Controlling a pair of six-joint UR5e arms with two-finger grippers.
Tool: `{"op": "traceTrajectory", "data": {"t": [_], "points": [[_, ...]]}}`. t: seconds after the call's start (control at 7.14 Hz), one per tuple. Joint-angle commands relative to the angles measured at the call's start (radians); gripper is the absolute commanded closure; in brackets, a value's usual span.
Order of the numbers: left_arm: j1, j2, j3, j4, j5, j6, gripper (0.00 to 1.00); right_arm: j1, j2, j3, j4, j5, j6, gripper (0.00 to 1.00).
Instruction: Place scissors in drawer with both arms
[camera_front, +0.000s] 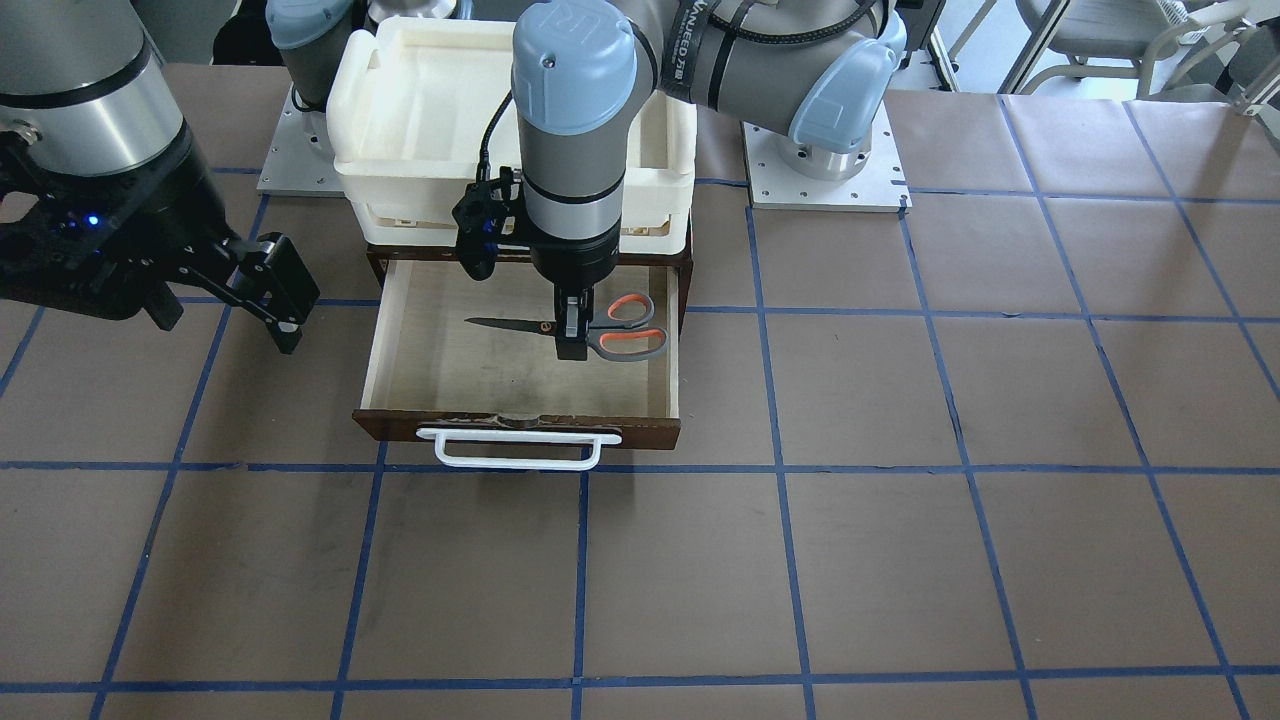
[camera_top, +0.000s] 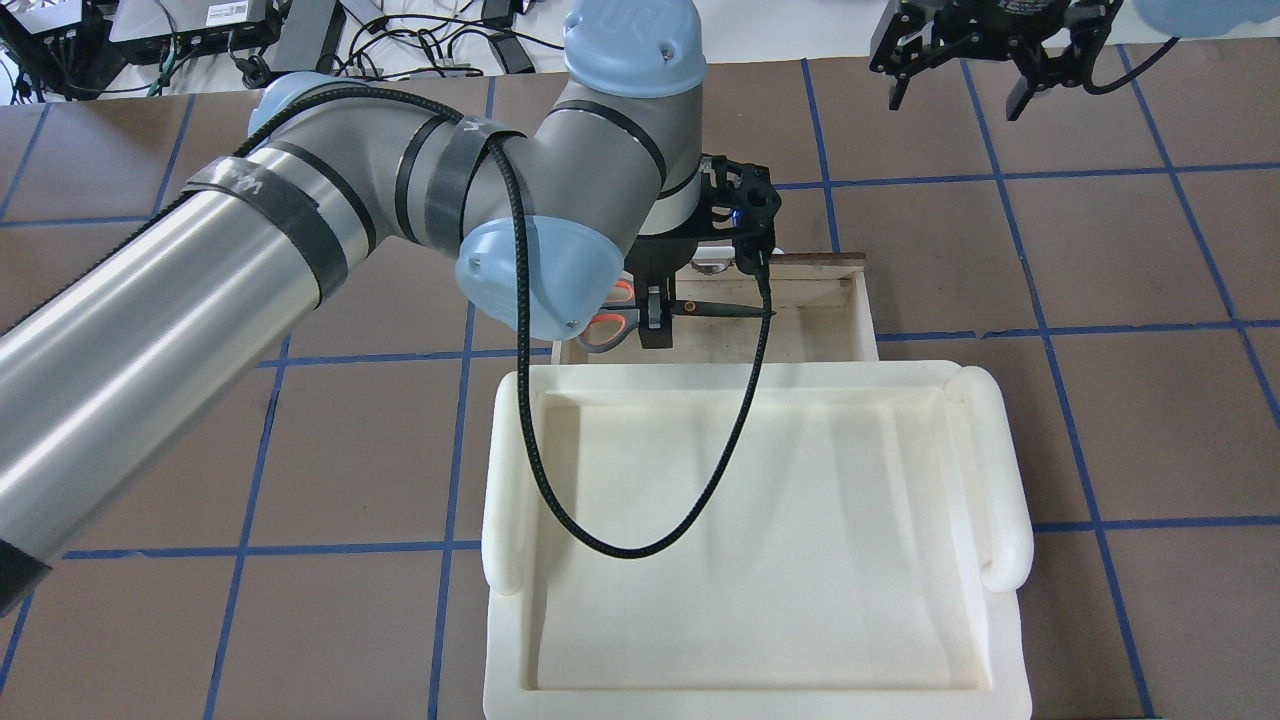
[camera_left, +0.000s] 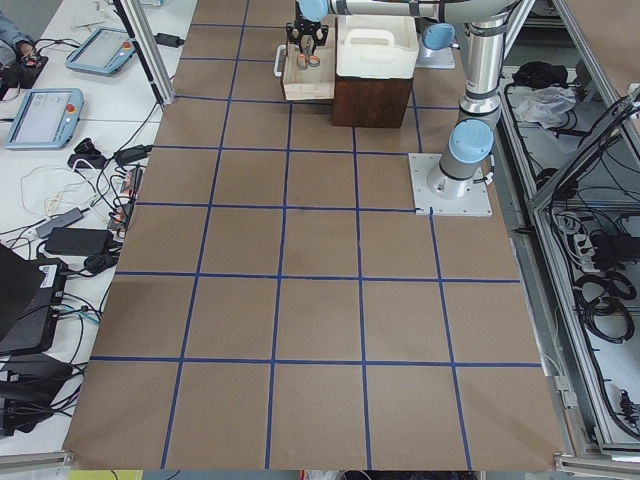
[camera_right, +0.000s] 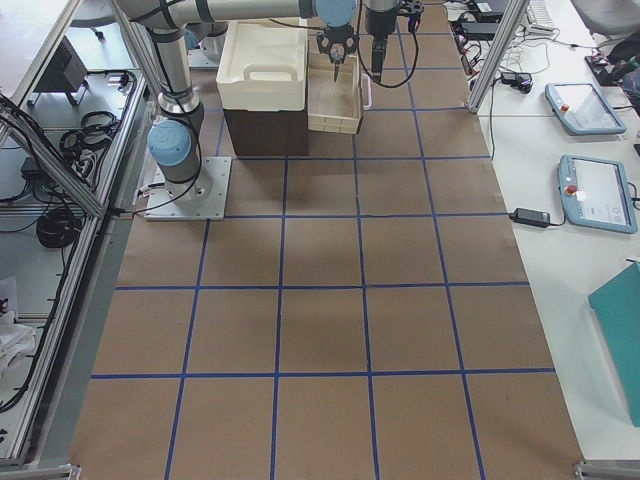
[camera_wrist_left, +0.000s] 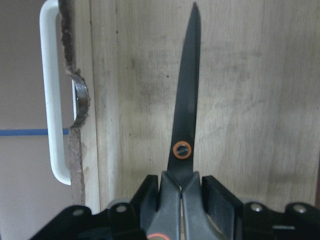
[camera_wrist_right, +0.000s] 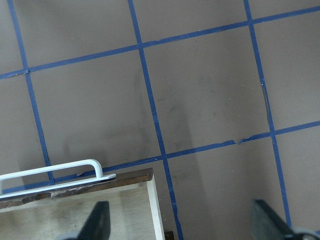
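Scissors, small, with grey handles and orange-red loops, hang over the pale floor of the open dark brown wooden drawer. The black left gripper pinches them tight by the screw. The black right gripper is spread wide, empty. We cannot read the white letters on the black arm band.

A cream tray with rounded grips at its ends sat on top of a dark cabinet. The table was covered in brown paper, marked off into squares by blue tape. On a white bench along one side lay two blue pendants with pale grey screens, a tangle of cables and a black laptop. A pale chair stood beyond the far corner, and more cables ran behind the table.
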Motion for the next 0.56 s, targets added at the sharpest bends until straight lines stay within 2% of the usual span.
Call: {"op": "traceTrajectory", "data": {"t": [0.0, 0.42], "points": [[-0.006, -0.006, -0.014, 0.004, -0.001, -0.001, 1.00, -0.002, -0.007, 0.002, 0.003, 0.003, -0.019, 0.00], [-0.013, -0.037, -0.016, 0.005, -0.004, -0.003, 1.00, -0.002, -0.012, 0.002, 0.004, 0.001, -0.069, 0.00]]}}
